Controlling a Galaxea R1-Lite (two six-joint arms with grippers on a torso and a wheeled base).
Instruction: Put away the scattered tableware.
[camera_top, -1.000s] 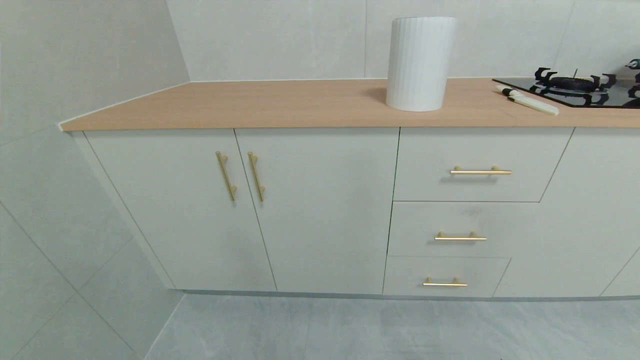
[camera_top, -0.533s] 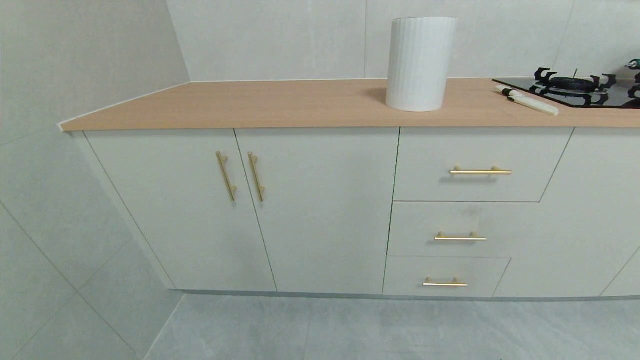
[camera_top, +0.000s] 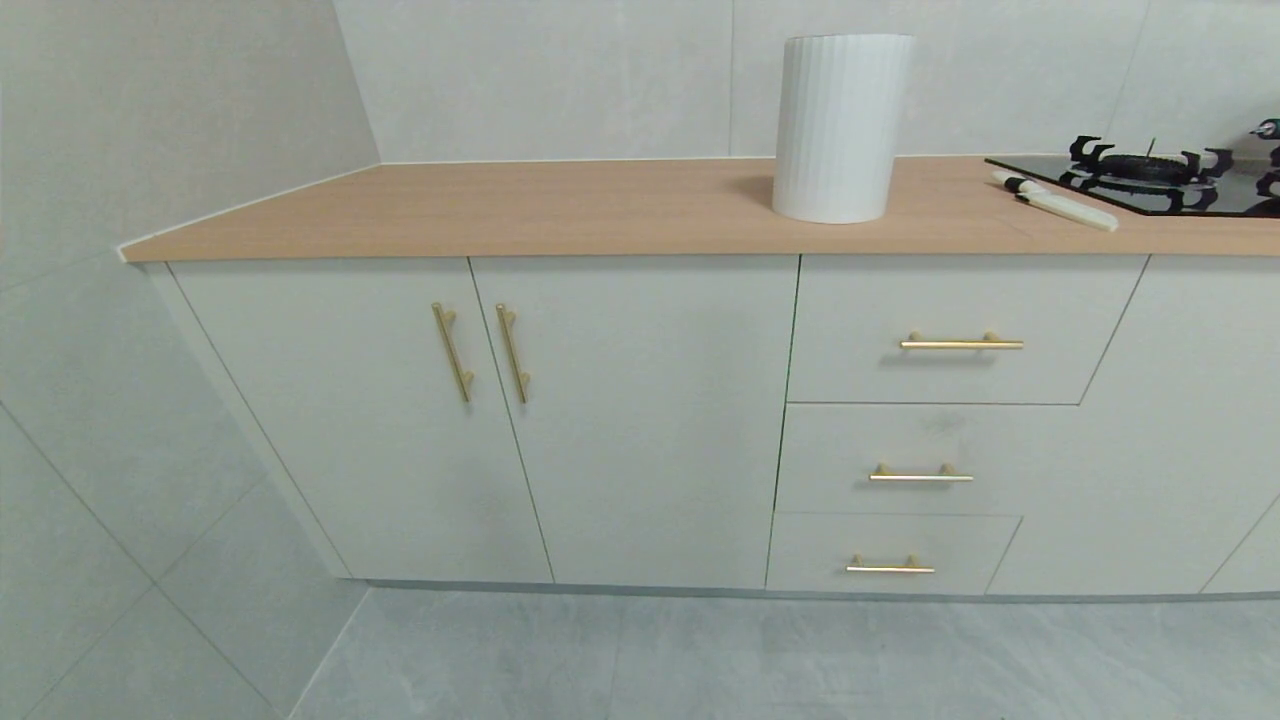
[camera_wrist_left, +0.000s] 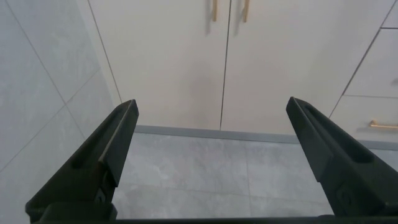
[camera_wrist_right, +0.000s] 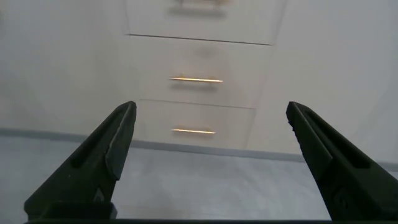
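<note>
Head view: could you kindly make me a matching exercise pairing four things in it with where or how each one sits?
1. white ribbed cylinder
2. white utensil
3. black burner grate
4. top drawer handle

A. lying flat on the countertop, beside the cooktop
B. horizontal, below the countertop
C. standing upright on the countertop
D. resting on the cooktop

Pairs: 1-C, 2-A, 3-D, 4-B.
</note>
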